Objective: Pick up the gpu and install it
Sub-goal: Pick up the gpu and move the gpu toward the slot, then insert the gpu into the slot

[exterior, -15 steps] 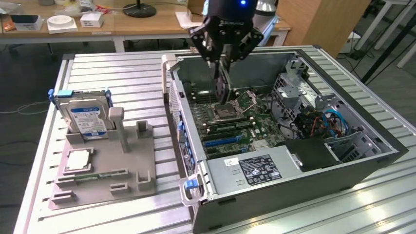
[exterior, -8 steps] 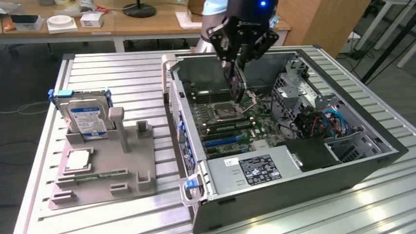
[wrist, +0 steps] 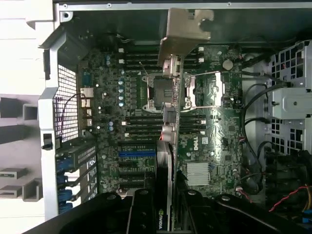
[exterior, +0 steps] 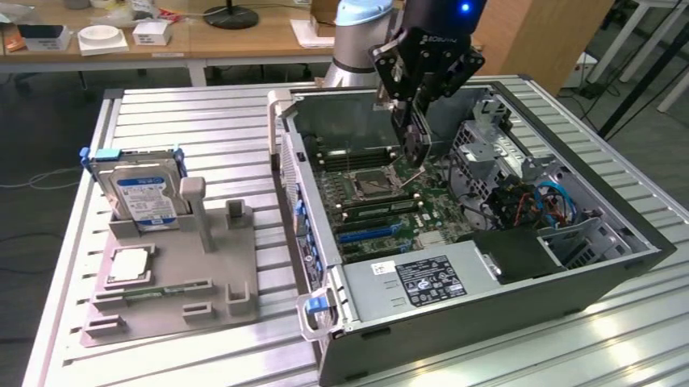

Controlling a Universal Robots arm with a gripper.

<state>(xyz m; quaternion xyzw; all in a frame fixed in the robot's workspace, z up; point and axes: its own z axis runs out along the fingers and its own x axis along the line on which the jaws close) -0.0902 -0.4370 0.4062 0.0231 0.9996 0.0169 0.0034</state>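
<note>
Above ribbed metal table (exterior: 183, 121), end effector (exterior: 414, 122) grips gpu (exterior: 420, 155); wooden desks (exterior: 248, 42) behind.

The gpu (exterior: 419, 147) is a thin black card with a bent silver metal bracket (wrist: 184, 30) at one end. It stands on edge, upright, clamped in the gripper (wrist: 164, 197), over the motherboard (exterior: 377, 201) inside the open computer case (exterior: 603, 266), in the upper centre of the exterior view.
</note>
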